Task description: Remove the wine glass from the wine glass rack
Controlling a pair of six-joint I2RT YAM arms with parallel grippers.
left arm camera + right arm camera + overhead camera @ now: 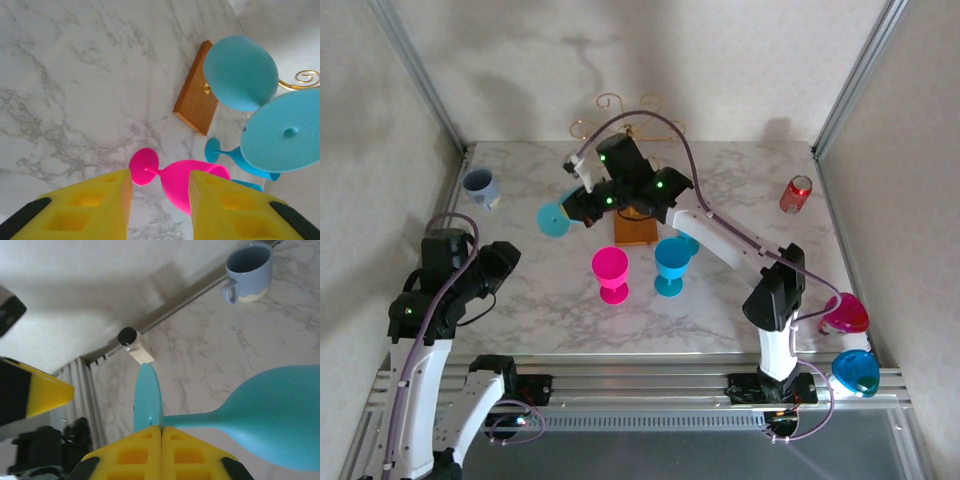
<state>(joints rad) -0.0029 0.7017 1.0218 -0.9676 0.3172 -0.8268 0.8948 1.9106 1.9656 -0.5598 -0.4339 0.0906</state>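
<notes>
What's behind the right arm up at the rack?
The wine glass rack stands there: gold scrolls rise past the arm, and the wooden base shows in front. From above, the arm covers the central stem, so anything hanging there is hidden.

I'm looking into a robotics lab test cell. The marble-patterned table (520, 310) is boxed in by plain white panels (620, 50) held between bare aluminium posts (420, 75). Slotted aluminium rails (640, 385) run along its near edge, and the arm bases (767, 385) are bolted onto them. What stands on the tabletop reads as staged test props: a pink plastic goblet (611, 272), a red can (796, 194), a blue mug (481, 186) and the wine glass rack (635, 232).
</notes>
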